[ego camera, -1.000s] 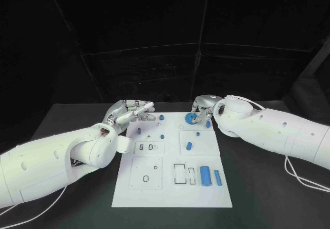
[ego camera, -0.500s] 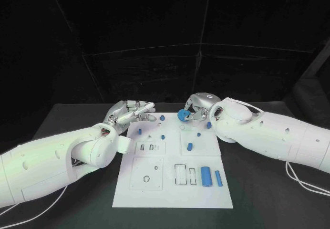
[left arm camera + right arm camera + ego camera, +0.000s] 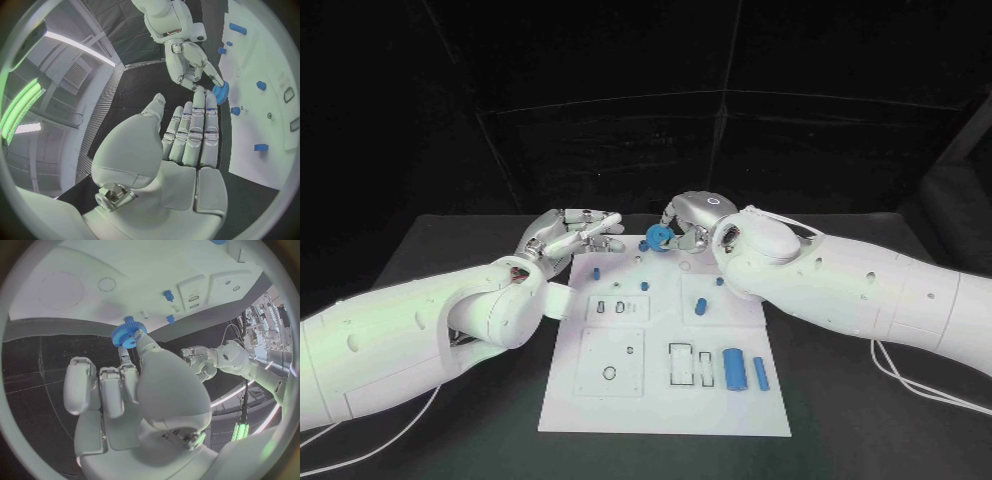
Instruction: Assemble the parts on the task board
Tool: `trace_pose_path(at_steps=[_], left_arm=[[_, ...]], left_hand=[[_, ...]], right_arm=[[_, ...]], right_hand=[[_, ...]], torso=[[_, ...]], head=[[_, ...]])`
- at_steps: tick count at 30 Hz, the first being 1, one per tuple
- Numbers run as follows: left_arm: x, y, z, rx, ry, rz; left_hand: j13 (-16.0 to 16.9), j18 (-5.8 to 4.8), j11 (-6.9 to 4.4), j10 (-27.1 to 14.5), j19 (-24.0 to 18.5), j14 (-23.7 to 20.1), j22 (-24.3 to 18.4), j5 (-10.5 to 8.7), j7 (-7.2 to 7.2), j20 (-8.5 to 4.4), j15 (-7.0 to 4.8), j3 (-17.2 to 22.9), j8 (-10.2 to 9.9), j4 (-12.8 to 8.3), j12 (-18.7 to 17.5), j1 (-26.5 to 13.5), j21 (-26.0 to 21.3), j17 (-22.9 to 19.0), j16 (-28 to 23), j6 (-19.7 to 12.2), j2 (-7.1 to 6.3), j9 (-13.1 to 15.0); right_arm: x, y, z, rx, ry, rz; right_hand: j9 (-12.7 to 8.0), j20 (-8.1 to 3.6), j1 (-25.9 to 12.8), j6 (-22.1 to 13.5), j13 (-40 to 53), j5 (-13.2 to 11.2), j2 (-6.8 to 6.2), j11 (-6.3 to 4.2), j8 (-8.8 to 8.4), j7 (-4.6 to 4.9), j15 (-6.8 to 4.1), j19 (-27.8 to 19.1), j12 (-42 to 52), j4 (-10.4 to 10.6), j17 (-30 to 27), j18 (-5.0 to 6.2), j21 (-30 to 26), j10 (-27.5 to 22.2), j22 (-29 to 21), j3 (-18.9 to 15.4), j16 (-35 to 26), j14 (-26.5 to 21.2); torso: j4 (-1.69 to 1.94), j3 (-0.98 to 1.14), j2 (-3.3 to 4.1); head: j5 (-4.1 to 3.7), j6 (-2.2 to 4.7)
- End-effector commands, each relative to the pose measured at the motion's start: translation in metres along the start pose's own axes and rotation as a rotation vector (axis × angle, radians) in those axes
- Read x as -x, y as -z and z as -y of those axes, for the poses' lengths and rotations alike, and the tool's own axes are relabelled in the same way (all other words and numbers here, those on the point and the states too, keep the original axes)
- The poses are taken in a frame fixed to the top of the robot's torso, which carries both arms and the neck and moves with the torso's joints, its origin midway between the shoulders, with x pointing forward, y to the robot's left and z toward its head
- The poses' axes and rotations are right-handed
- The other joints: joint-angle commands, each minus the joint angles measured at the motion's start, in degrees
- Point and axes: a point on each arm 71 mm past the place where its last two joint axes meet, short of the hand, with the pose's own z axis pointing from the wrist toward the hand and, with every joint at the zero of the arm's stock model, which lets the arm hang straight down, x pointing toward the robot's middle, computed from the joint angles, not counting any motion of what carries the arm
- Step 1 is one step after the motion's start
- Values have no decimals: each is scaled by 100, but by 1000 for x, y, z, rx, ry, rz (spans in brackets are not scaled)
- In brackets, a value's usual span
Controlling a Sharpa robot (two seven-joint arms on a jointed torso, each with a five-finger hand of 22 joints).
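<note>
The white task board point(image 3: 661, 410) lies in the middle of the black table. My right hand point(image 3: 695, 216) hovers over the board's far edge and pinches a blue gear point(image 3: 659, 236) between thumb and a finger. The right wrist view shows that gear point(image 3: 129, 333) at the fingertips of the right hand point(image 3: 125, 390), above the board point(image 3: 94, 265). My left hand point(image 3: 571, 233) floats at the board's far left corner, fingers stretched out, holding nothing. In the left wrist view, the left hand point(image 3: 187, 137) points toward the gear point(image 3: 220, 92) and right hand point(image 3: 190, 62).
A thick blue cylinder point(image 3: 730, 367) and a slimmer blue bar point(image 3: 759, 373) lie on the board's near right. Small blue pegs point(image 3: 593, 272) point(image 3: 645, 286) point(image 3: 701, 307) stand farther back. Rectangular slots point(image 3: 678, 365) and an oval hole point(image 3: 609, 373) sit in the near half.
My right hand has lifted the blue gear from the board's far right and carried it left, toward my left hand. The left hand has hardly moved.
</note>
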Motion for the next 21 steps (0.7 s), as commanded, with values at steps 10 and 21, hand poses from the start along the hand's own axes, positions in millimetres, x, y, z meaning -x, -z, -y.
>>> trace_pose_path(at_steps=[10, 21], left_arm=[[8, 0, 3, -16, -3, 21], [12, -1, 5, -23, -8, 30]], left_hand=[[-8, 33, 13, 18, 40, -20, -8, -3, 31, 9, 30, -5, -32, -35, -26, -5, -8, 7, -17, -28, 40, -8], [-8, 33, 12, 19, 41, -19, -9, -3, 30, 9, 30, -5, -33, -37, -28, -5, -9, 9, -17, -27, 42, -7]], right_arm=[[-18, -9, -21, 27, 21, -44], [-30, -12, -31, 36, 40, -75]], right_hand=[[5, 6, -44, 88, 588, 39, -19, 4, 7, -84, -21, 41, 10, -7, 1140, -86, 41, 24, 9, 51, 32, 514], [3, 7, -54, 84, 587, 28, -32, 8, -3, -80, -18, 43, 6, -9, 1138, -87, 43, 21, 13, 60, 31, 514]], torso=[[-11, 6, 1], [-20, 12, 5]], head=[[34, -31], [51, -36]])
